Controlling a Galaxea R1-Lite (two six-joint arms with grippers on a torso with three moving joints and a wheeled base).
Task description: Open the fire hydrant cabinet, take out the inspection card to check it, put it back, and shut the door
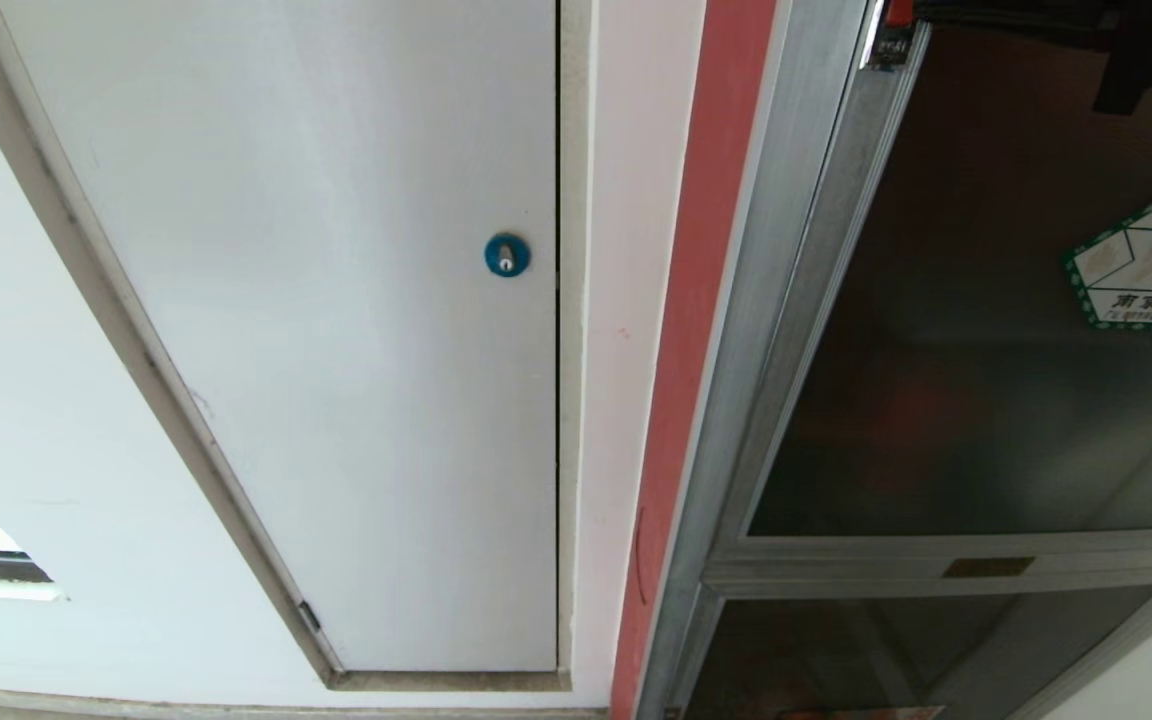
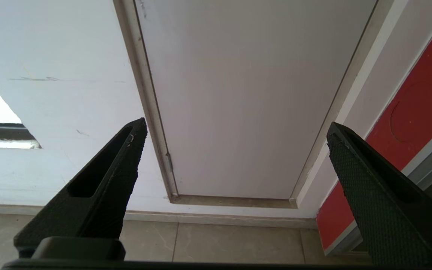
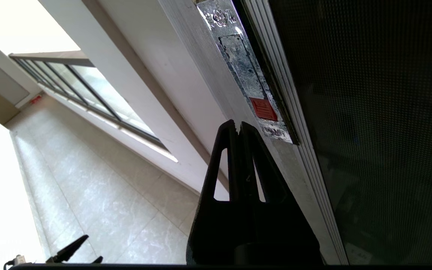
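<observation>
Door (image 1: 986, 400) shut, flush in cabinet (image 1: 786, 300) frame; card not visible, likely behind dark glass. Right gripper (image 3: 240, 127) clenched, nothing held, tips pressed into single point just beside red latch (image 3: 264, 109) on door's frame, probably to poke or press latch rather than grasp it. Left gripper (image 2: 234, 150) spread wide, parked low facing white panel (image 2: 246, 93), out of way.

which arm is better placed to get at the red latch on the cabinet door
The right. The right gripper, fingers shut, points up along the door frame just short of the red latch. The left gripper hangs open low down, facing the plain white panel away from the cabinet.
</observation>
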